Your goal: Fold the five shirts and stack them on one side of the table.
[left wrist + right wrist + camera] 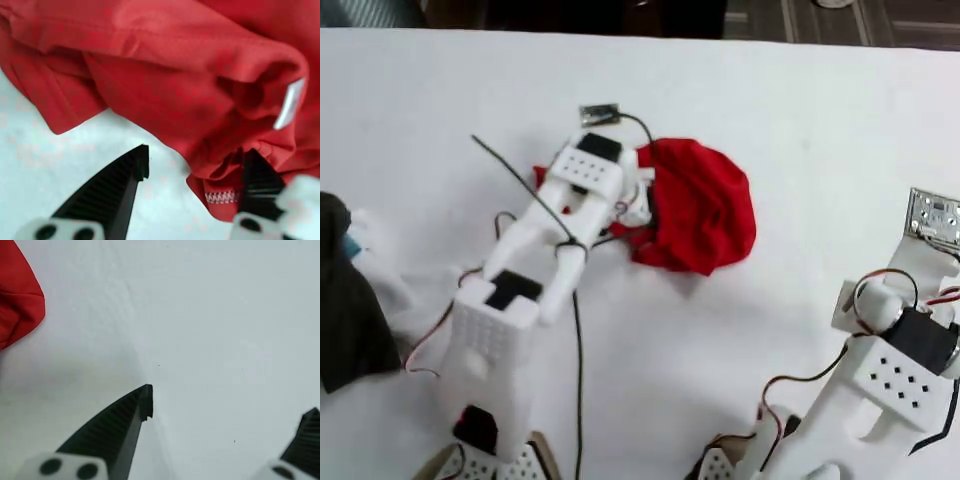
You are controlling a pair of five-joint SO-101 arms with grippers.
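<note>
One shirt (705,205) lies bunched beside the left gripper (196,159), whose spread jaws straddle its hem. Right gripper (230,402), jaws also parted, sits well away.

You have the crumpled shirt (705,205) lying near the middle of the worktop (800,110). Your left arm (535,250) stretches from the near edge up to the side of the shirt that faces the second garment (350,300), which lies well apart at the worktop's left edge. Your left hand (197,167) stands spread at the shirt's border, one finger (115,190) over bare worktop just beside the cloth and the other finger (257,180) tucked against a fold. Your right arm (890,385) sits at the near right corner, its right hand (227,410) spread over bare worktop, well apart from the shirt.
</note>
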